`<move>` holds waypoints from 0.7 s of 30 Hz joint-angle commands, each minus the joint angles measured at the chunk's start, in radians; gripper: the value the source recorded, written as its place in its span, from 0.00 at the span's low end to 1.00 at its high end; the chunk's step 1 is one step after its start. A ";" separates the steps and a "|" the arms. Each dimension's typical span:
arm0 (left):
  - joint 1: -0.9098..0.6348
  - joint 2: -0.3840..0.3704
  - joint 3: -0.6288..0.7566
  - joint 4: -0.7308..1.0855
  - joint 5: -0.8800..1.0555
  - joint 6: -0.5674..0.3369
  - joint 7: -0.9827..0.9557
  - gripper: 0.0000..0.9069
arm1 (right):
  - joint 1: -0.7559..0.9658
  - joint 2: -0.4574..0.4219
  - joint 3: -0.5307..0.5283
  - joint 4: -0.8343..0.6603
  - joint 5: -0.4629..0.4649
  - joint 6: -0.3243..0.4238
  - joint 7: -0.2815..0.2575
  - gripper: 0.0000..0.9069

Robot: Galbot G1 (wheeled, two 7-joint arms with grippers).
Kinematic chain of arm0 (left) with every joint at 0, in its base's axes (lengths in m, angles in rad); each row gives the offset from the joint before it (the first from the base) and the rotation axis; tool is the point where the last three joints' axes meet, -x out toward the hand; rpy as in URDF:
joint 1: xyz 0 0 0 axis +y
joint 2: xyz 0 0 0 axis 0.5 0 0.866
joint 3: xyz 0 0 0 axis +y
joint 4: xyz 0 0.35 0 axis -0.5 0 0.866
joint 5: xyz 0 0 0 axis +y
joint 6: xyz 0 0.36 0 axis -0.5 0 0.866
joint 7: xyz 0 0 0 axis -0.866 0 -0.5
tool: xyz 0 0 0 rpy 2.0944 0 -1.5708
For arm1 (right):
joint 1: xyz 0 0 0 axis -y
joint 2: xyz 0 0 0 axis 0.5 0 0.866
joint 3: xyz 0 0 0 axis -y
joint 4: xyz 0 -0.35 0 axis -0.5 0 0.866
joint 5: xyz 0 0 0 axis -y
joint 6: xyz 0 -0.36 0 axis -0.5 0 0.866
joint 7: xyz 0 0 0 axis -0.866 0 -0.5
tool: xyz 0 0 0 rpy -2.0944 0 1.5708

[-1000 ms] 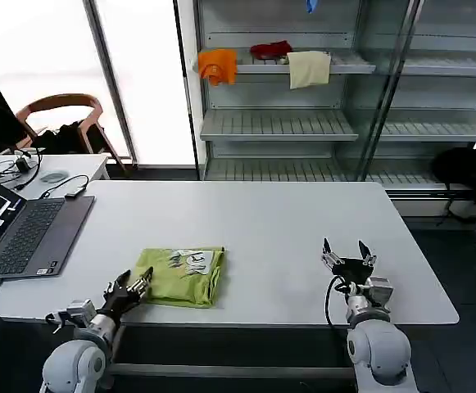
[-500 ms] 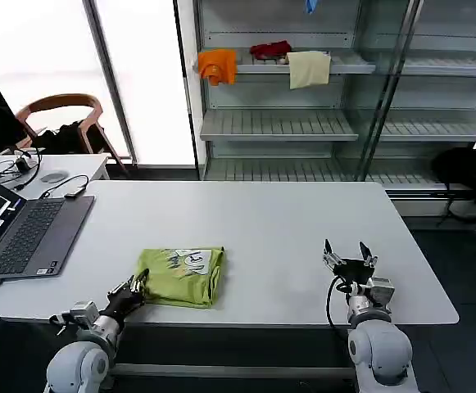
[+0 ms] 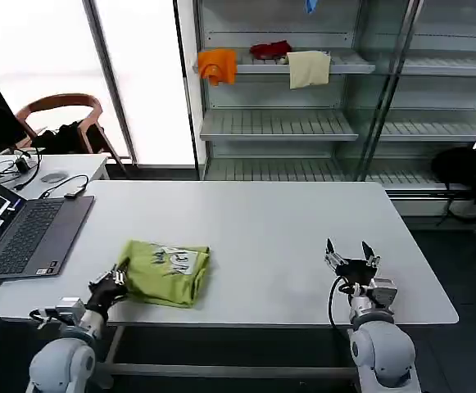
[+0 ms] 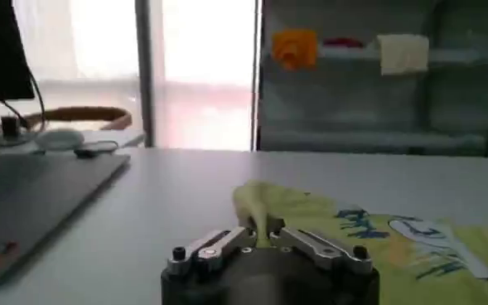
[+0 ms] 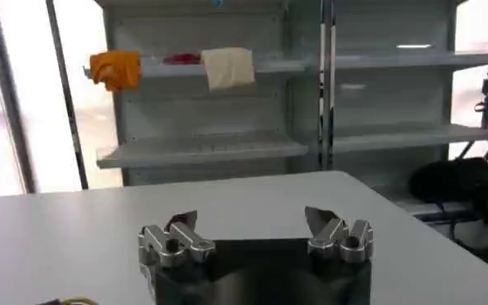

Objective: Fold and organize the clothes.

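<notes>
On the white table, ahead of my fingers, I find the largest thing first: a broad bare top reaching from the shirt across to my right fingertips. Next in size, the laptop lies outboard of my left fingers, well apart from them.

The lime T-shirt is a folded packet near the front edge, its white printed picture up. Against half a second ago it has shifted toward the laptop side and the near corner; it lay more central then. I judge that I am dragging it sideways as one bundle, and that the fold has held, though the near edge bunches at my fingertips.

My left gripper has moved up and outward with the shirt. My left fingers are narrowed together on a raised pinch of its near corner, cloth rising between them.

My right gripper stands where it stood, well apart from the shirt, idle, spread wide on nothing.

Finding: folding looks finished; placement is under way.
</notes>
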 commanded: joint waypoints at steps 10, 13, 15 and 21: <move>-0.126 0.339 -0.166 -0.103 0.541 -0.122 0.162 0.01 | -0.011 -0.008 0.006 -0.022 0.020 0.036 -0.008 1.00; -0.099 0.300 -0.060 -0.114 0.639 -0.177 0.189 0.01 | -0.023 -0.014 0.013 -0.035 0.028 0.050 -0.010 1.00; -0.080 0.242 0.089 -0.083 0.717 -0.239 0.188 0.01 | -0.034 -0.023 0.019 -0.046 0.037 0.063 -0.010 1.00; -0.065 0.041 0.307 0.070 0.898 -0.356 0.147 0.02 | -0.059 -0.051 0.047 -0.062 0.063 0.083 -0.010 1.00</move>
